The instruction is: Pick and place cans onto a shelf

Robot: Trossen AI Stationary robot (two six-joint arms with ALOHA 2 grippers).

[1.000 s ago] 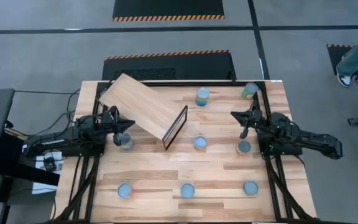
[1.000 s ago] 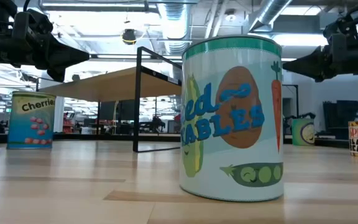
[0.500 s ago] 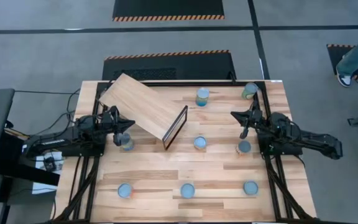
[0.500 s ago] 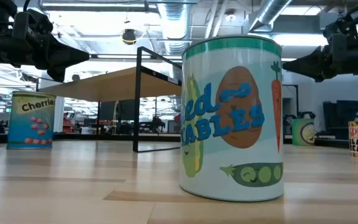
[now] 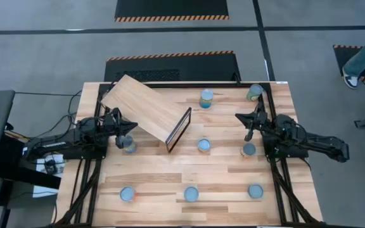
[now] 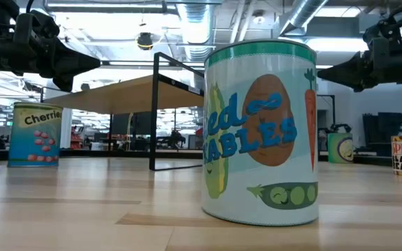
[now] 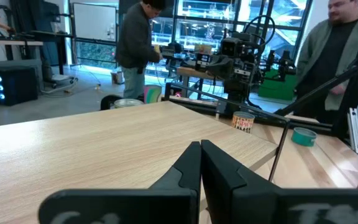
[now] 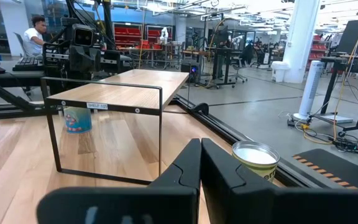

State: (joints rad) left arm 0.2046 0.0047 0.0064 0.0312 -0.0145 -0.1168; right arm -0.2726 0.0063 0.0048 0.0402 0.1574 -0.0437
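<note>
Your left gripper (image 5: 129,130) hovers over the left side of the table (image 5: 157,171), its two dark fingers (image 7: 191,163) pressed together with no gap and nothing between them. Just beside it, toward the near edge, stands a cherries can (image 5: 129,145); in the low view that can (image 6: 35,134) sits upright on the wood at far left. Right past the gripper lies the shelf (image 5: 146,109), a light wood board set at an angle on the back left of the table, its dark-framed end (image 5: 179,129) pointing toward the centre.

Your right gripper (image 5: 241,118) hovers over the right side, fingers (image 8: 192,163) likewise closed flat against each other and holding nothing. A can (image 5: 249,150) stands close by it toward the near edge, and another can (image 5: 255,92) sits upright at the back right corner; the right wrist view shows its pale top (image 8: 255,155) just ahead of the fingers.

The other cans stand apart from each other on the bare table: one near the back centre (image 5: 206,98), one mid-table just right of the shelf's framed end (image 5: 203,145), and three in a row along the near edge (image 5: 127,194) (image 5: 191,194) (image 5: 255,190). No can is on the shelf. In the low view a mixed vegetables can (image 6: 260,132) fills the foreground.

Two people (image 7: 135,46) (image 7: 334,53) stand in the room beyond the table
</note>
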